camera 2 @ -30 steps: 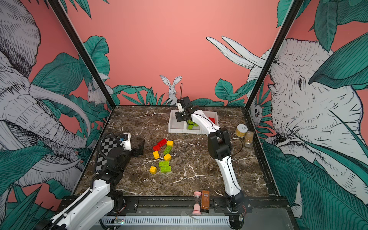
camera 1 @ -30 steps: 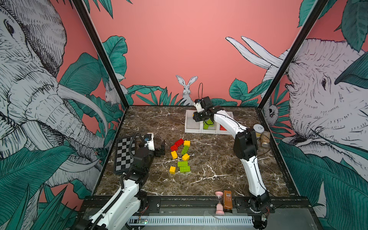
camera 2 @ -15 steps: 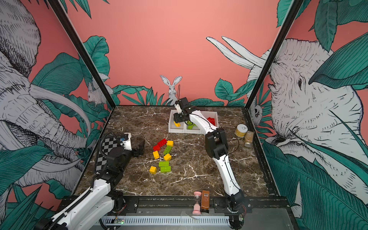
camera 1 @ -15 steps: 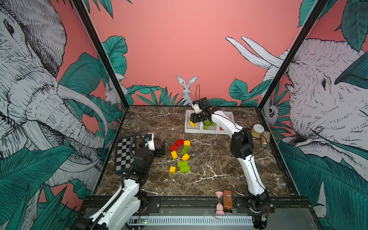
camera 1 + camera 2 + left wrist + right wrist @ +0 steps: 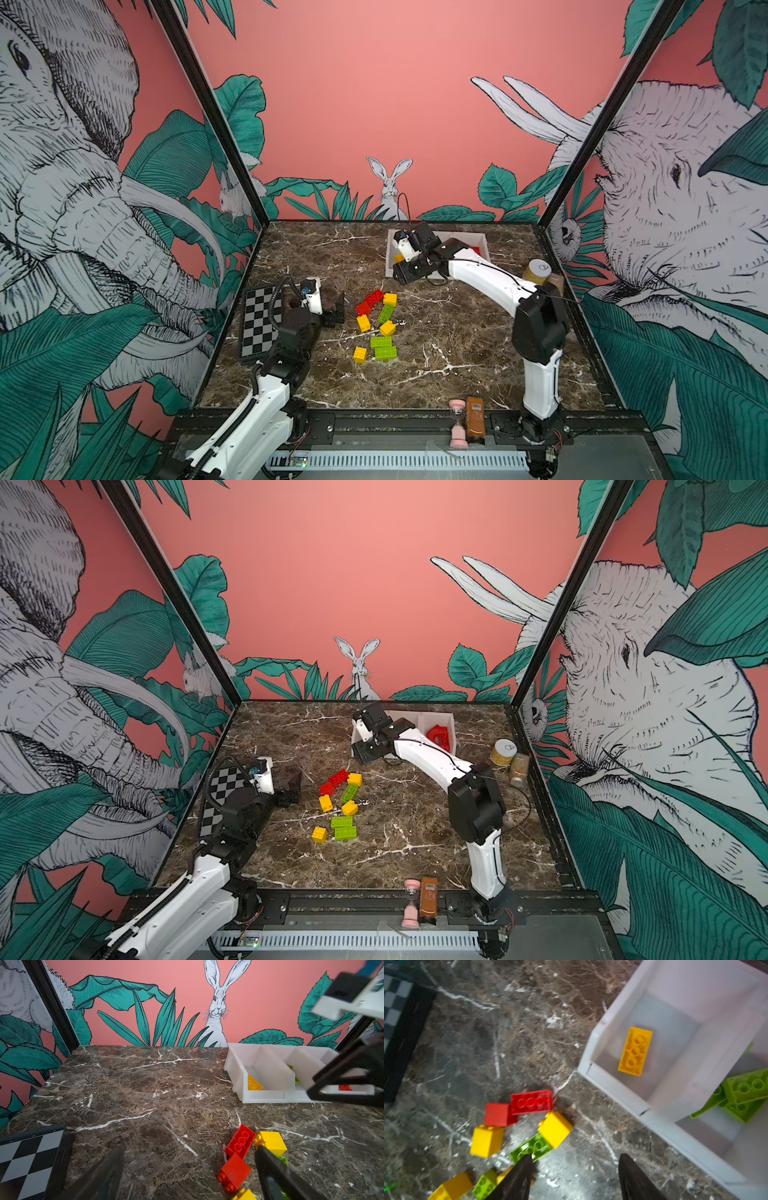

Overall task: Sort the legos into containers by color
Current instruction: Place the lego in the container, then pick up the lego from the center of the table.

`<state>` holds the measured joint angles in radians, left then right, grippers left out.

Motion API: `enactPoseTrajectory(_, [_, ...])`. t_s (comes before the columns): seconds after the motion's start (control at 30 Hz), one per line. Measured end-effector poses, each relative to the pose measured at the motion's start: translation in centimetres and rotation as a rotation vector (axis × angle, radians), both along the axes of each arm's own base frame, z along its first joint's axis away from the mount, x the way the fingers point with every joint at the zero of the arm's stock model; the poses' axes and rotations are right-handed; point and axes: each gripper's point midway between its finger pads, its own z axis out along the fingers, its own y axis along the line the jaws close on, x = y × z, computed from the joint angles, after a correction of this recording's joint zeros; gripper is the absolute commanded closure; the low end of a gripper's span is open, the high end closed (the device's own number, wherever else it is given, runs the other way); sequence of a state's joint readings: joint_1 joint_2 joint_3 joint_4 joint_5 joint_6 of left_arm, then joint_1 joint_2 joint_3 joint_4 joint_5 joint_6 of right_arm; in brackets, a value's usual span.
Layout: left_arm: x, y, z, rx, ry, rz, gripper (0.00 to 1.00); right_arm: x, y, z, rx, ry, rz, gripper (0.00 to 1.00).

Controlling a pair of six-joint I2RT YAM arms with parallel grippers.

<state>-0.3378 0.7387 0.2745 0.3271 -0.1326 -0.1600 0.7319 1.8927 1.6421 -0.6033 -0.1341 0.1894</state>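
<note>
Several red, yellow and lime green legos (image 5: 381, 328) (image 5: 341, 808) lie loose in the middle of the marble table. The white containers (image 5: 482, 241) (image 5: 453, 729) stand at the back. Their left bin holds a yellow brick (image 5: 635, 1051) (image 5: 254, 1083), the middle bin green bricks (image 5: 745, 1093), the right bin several red bricks. My right gripper (image 5: 575, 1159) (image 5: 405, 274) hangs open and empty over the table by the left bin's front corner. My left gripper (image 5: 187, 1172) (image 5: 338, 309) is wide open just left of two red bricks (image 5: 241, 1142), holding nothing.
A chessboard (image 5: 259, 320) lies at the left edge beside my left arm. A yellow-labelled jar (image 5: 537, 272) and a brown jar (image 5: 555, 284) stand at the right edge. A pink hourglass (image 5: 458, 422) and a brown bottle (image 5: 475, 422) sit on the front rail.
My right gripper moved over the left bin toward its front corner, opened and let go of a yellow brick, which now lies in that bin. The left arm has not moved.
</note>
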Motion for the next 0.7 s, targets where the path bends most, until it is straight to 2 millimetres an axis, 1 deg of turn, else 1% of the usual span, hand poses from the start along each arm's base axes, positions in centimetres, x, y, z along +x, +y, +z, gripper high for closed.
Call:
enactPoseTrajectory(0.07, [0.0, 0.0, 0.0, 0.000, 0.000, 0.002, 0.02, -2.9, 0.7, 0.1, -0.005, 0.000, 0.035, 0.35])
enactPoseTrajectory(0.13, [0.0, 0.0, 0.0, 0.000, -0.001, 0.002, 0.02, -5.5, 1.7, -0.6, -0.013, 0.014, 0.070, 0.34])
enactPoseTrajectory(0.23, [0.0, 0.0, 0.0, 0.000, 0.000, 0.002, 0.01, -8.3, 2.3, -2.9, -0.049, 0.059, 0.094, 0.33])
enactPoseTrajectory(0.3, [0.0, 0.0, 0.0, 0.000, 0.000, 0.002, 0.02, -9.4, 2.1, -4.4, -0.084, 0.085, 0.097, 0.33])
enactPoseTrajectory(0.4, [0.0, 0.0, 0.0, 0.000, 0.000, 0.002, 0.01, -10.2, 2.1, -5.9, -0.114, 0.109, 0.097, 0.32])
enactPoseTrajectory(0.47, [0.0, 0.0, 0.0, 0.000, 0.000, 0.003, 0.01, -10.4, 2.3, -6.4, -0.124, 0.114, 0.101, 0.32])
enactPoseTrajectory(0.7, [0.0, 0.0, 0.0, 0.000, -0.001, 0.002, 0.01, -10.4, 2.5, -8.2, -0.160, 0.131, 0.096, 0.32])
